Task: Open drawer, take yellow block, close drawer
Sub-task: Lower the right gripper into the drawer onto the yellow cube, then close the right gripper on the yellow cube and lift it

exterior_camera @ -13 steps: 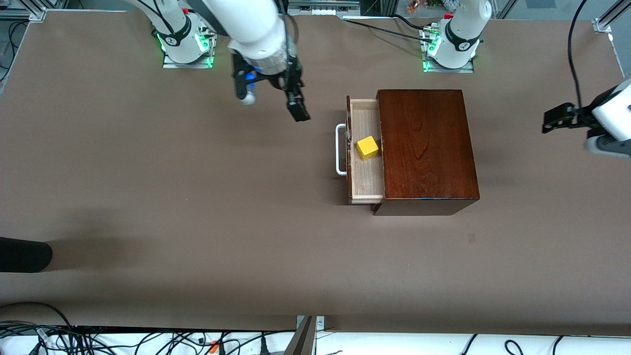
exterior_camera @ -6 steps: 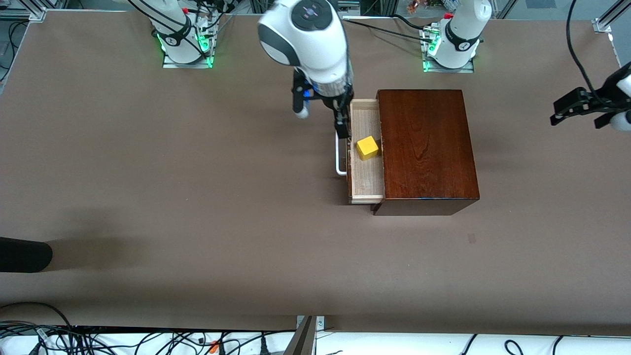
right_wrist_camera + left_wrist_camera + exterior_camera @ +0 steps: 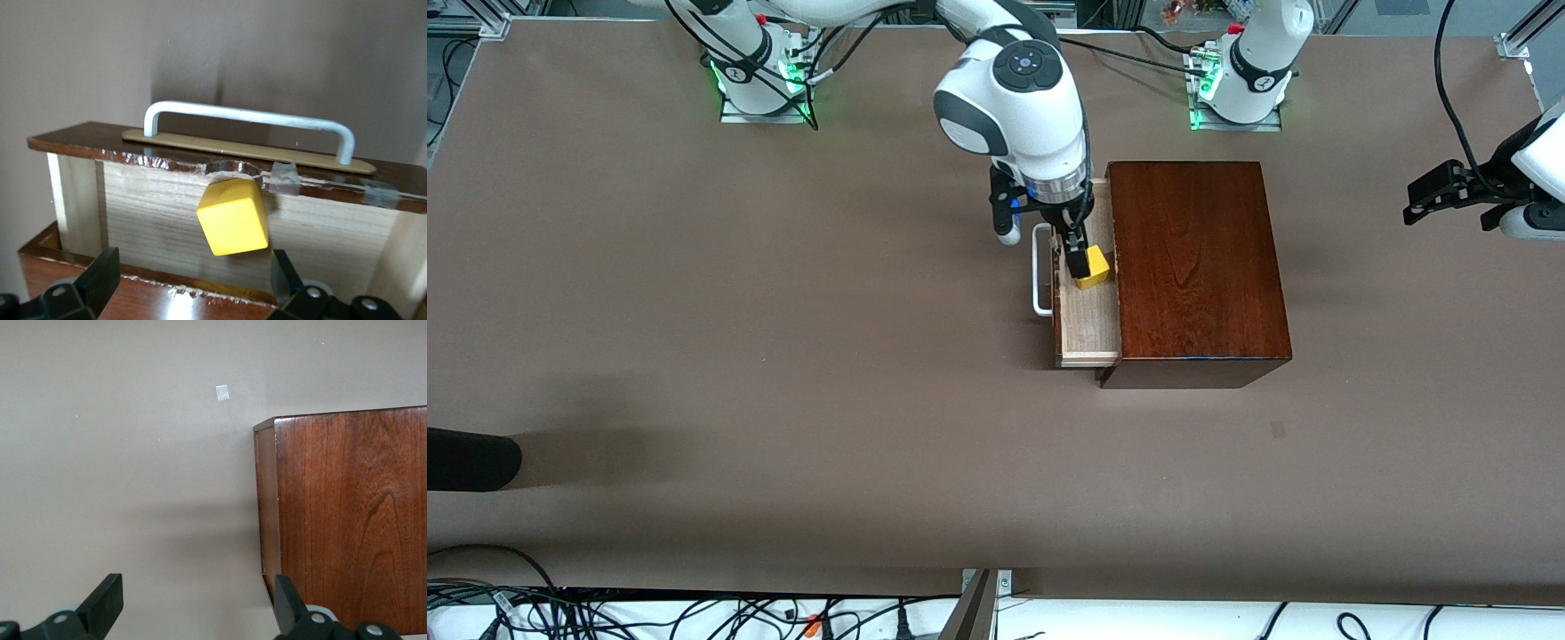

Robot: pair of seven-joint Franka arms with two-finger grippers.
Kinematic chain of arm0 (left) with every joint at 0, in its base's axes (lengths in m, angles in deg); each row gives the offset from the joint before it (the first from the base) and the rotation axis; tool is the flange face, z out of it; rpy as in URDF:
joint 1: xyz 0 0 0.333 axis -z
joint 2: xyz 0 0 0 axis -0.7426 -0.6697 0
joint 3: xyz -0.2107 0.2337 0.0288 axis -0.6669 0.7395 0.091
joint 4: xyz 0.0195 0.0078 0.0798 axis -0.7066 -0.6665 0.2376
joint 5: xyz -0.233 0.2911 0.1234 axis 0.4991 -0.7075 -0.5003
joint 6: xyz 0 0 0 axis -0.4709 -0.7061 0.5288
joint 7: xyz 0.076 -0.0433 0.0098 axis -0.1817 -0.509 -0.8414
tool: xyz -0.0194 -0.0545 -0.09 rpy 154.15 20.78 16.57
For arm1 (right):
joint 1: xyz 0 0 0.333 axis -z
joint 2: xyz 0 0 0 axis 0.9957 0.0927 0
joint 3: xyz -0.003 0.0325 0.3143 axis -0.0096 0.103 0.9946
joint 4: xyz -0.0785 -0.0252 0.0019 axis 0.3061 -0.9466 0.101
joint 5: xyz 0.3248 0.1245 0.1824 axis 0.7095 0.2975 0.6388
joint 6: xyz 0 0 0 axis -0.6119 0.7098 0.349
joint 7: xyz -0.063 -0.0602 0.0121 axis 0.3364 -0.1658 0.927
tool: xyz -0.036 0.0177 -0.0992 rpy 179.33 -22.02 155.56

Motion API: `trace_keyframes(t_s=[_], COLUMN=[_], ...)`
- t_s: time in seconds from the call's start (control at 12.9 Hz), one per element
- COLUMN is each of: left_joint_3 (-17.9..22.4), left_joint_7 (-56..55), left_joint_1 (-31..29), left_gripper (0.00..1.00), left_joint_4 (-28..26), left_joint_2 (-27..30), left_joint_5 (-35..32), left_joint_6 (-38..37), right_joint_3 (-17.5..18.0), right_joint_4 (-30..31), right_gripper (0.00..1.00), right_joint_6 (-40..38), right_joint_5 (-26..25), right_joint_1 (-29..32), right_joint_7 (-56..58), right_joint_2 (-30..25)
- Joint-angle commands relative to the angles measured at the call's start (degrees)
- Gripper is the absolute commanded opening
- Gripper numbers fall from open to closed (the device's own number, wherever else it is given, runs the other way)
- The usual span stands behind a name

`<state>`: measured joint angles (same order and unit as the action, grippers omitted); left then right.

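The drawer (image 3: 1089, 320) stands pulled out of the mahogany box (image 3: 1192, 267), its white handle (image 3: 1040, 284) toward the right arm's end of the table. The yellow block (image 3: 1098, 271) lies on the drawer's pale floor beside the box. My right gripper (image 3: 1080, 258) hangs open over the drawer, just above the block. In the right wrist view the block (image 3: 233, 217) sits ahead of the right gripper (image 3: 193, 273), untouched, with the handle (image 3: 247, 117) past it. My left gripper (image 3: 1440, 200) waits open beside the box (image 3: 347, 513), and in its own view the left gripper (image 3: 197, 590) holds nothing.
A dark object (image 3: 471, 458) juts in at the table's edge by the right arm's end. A small pale mark (image 3: 1278, 429) lies on the brown cloth nearer the front camera than the box. Cables (image 3: 694, 613) run along the front edge.
My right arm has swung from over the bare table to over the open drawer and come down toward the yellow block. The left gripper has shifted only slightly.
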<state>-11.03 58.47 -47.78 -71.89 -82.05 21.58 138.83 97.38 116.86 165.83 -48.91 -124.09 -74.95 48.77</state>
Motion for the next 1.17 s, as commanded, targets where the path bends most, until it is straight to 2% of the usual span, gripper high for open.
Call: trace_keyframes(t_s=[0.0, 0.47, 0.62, 1.09], left_joint_3=[-1.3, -1.4, -1.4, -1.4], left_joint_7=[-0.9, -0.8, -0.9, -0.4], left_joint_1=[0.7, 0.4, 0.4, 0.4], left_gripper=[1.00, 1.00, 1.00, 1.00], left_joint_4=[1.0, 2.3, 2.4, 2.4], left_joint_2=[0.0, -1.1, -1.1, -1.1], left_joint_5=[-1.4, -1.3, -1.3, -1.3], left_joint_6=[0.5, 0.3, 0.2, 0.2], right_joint_3=[-0.7, -1.6, -2.9, -2.9], right_joint_4=[-2.4, -2.3, -2.3, -2.4], right_gripper=[1.00, 1.00, 1.00, 1.00], right_joint_6=[1.3, 2.4, 3.8, 4.4], right_joint_5=[-1.5, -4.1, -4.2, -4.1], right_joint_1=[-1.8, -3.5, -3.6, -4.0], right_joint_7=[2.8, 4.7, 4.6, 4.4], right_joint_2=[3.0, 6.4, 6.8, 8.1])
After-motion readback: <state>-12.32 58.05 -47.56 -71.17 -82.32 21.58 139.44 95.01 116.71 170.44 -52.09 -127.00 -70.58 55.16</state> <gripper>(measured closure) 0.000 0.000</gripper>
